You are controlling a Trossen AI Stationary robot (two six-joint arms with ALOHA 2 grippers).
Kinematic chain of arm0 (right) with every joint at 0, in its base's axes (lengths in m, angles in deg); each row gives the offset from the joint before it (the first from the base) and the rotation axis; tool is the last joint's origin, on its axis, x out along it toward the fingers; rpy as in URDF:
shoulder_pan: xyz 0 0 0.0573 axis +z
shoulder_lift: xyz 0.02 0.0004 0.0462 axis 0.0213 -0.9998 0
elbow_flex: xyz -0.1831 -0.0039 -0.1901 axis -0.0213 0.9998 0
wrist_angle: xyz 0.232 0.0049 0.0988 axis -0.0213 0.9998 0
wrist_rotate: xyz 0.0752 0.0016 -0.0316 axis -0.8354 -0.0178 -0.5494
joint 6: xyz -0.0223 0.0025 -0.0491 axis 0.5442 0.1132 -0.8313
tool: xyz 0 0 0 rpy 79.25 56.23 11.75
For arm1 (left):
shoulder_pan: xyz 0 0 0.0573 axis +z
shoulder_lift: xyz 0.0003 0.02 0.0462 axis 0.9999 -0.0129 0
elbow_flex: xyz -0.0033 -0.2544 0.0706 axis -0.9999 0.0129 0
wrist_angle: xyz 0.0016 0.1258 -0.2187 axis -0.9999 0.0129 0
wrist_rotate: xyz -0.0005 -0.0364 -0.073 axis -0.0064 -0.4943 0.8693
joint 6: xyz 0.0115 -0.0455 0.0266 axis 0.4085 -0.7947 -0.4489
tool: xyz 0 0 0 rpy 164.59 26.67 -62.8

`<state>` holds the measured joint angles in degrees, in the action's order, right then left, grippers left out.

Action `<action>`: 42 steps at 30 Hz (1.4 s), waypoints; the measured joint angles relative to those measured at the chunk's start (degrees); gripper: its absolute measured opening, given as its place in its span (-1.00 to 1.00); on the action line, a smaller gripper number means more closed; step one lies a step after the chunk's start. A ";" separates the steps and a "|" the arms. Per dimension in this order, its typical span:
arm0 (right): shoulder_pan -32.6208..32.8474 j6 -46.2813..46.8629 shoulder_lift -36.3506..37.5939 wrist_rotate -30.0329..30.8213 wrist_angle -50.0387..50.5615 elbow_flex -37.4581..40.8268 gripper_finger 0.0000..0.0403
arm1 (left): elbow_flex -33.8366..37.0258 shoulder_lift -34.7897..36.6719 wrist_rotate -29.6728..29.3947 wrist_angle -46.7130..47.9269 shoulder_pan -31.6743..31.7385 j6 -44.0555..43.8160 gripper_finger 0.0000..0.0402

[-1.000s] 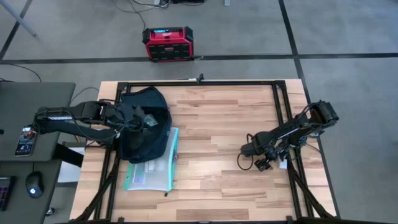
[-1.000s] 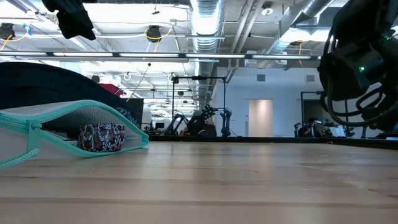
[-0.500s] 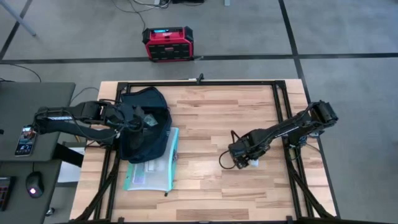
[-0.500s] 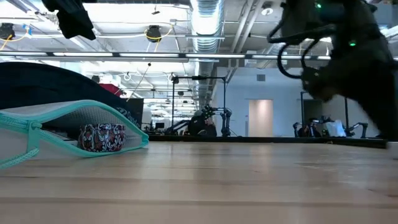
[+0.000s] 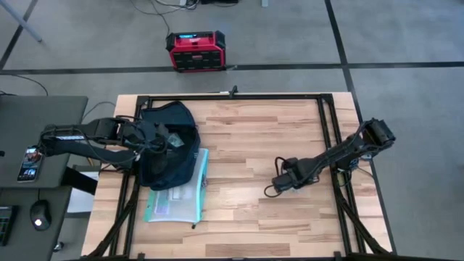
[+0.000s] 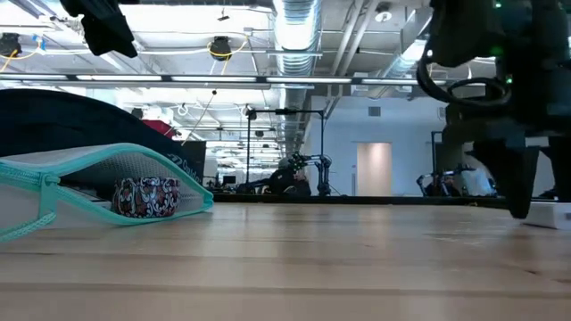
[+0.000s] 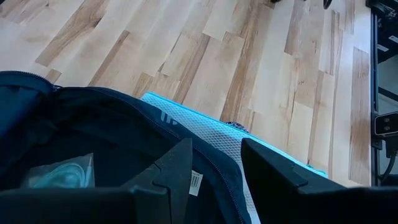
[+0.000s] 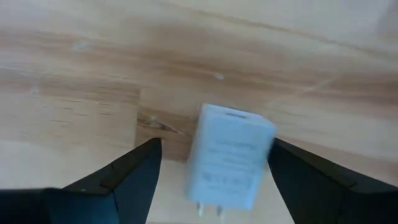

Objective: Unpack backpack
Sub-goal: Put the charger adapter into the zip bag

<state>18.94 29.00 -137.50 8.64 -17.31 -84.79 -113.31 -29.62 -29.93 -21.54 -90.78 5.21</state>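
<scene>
High view: the backpack (image 5: 168, 145) sits at the table's (image 5: 254, 217) left edge, dark navy-teal soft fabric, rounded, top opening gaping, dark straps bunched toward the left arm. It lies partly over a teal-edged mesh pouch (image 5: 176, 199) that sticks out from under it toward the near edge. The low view shows the pouch (image 6: 107, 192) lying flat with a small patterned item (image 6: 146, 196) inside the mesh, the backpack's dark bulk (image 6: 62, 120) rising behind it.

Left gripper (image 5: 161, 142) is at the backpack's mouth. In the left wrist view its fingers (image 7: 177, 168) stand a little apart straddling the dark rim of the backpack (image 7: 93, 137); a white tag and some pale teal contents show inside, and whether the rim is actually pinched cannot be told.

Right gripper (image 5: 281, 181) is low over the wood right of centre, well apart from the backpack. Right wrist view: its fingers (image 8: 134, 174) are spread wide, a small white charger block (image 8: 229, 155) lying on the table between them, neither finger touching it. In the low view the charger (image 6: 546, 214) peeks out at the right edge.
</scene>
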 joint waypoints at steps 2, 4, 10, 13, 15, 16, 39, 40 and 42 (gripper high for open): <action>0.39 0.62 -0.19 0.22 -2.71 1.42 0.40 | 0.00 0.02 0.00 -0.02 0.00 0.27 -0.38; 0.54 0.62 -0.41 0.37 -4.57 2.32 0.40 | 0.02 0.00 0.00 0.00 0.00 0.42 -0.38; 0.77 -0.62 -0.94 0.96 -5.67 3.01 0.39 | 0.02 0.00 0.00 -0.02 0.00 0.37 -0.38; 0.62 -0.67 -1.01 1.42 -5.80 3.05 0.32 | 0.02 0.00 0.00 -0.02 0.00 0.37 -0.38; 0.34 -1.96 -1.03 1.42 -7.02 3.08 0.14 | 0.02 0.00 0.00 -0.04 0.00 0.37 -0.38; 0.20 -2.73 -1.03 1.44 -7.92 3.12 0.00 | 0.02 0.00 0.00 -0.04 0.00 0.35 -0.38; -10.33 -60.47 -32.94 -8.53 -54.39 -30.83 -0.26 | 0.04 0.02 -0.28 0.81 -3.78 -3.52 -0.38; -10.36 -61.90 -35.16 -9.13 -51.97 -34.55 -0.26 | 0.04 0.02 -0.54 0.77 -4.04 -3.56 -0.38; -10.53 -64.47 -38.59 -9.70 -47.49 -41.65 -0.26 | 0.04 0.02 -1.27 0.80 -4.33 -3.46 -0.38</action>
<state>8.40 -35.47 -176.09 -1.06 -64.80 -126.44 -113.27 -29.60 -31.19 -20.74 -95.11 1.75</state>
